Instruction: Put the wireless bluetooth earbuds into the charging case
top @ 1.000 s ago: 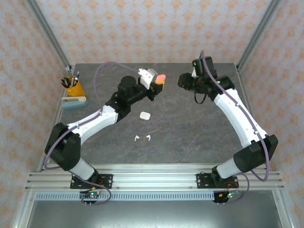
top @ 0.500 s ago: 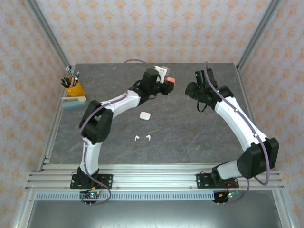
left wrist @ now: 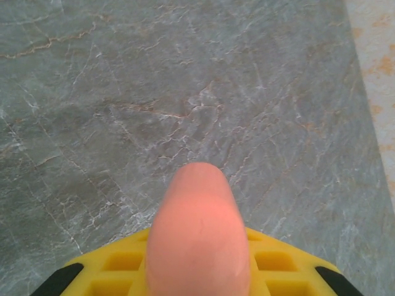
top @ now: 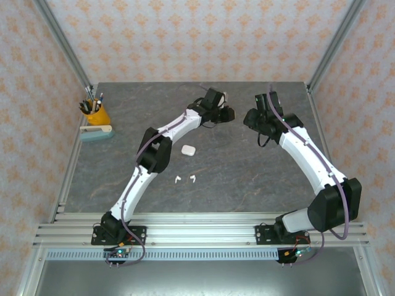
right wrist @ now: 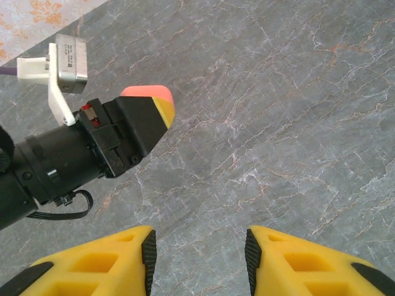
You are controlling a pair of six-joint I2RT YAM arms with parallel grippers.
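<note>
Top external view: the left gripper point(top: 225, 113) is stretched out over the far middle of the table point(top: 271, 179), just beside the right gripper point(top: 248, 117), which faces it. The pairing is judged to be a handover or a two-handed opening. A white charging case point(top: 188, 150), seemingly shut, lies on the table nearer the bases. Two white earbuds point(top: 178, 179) lie side by side nearer still, apart from that case and untouched. Left wrist view: a coral-pink case point(left wrist: 197, 234) is clamped between the yellow fingers point(left wrist: 117, 268). Its rounded end projects forward above bare stone, presumably so that the other arm can reach it. Right wrist view: the right fingers point(right wrist: 123, 259) are held spread with nothing between them and are aimed towards the presented pink case, apart from it.
</note>
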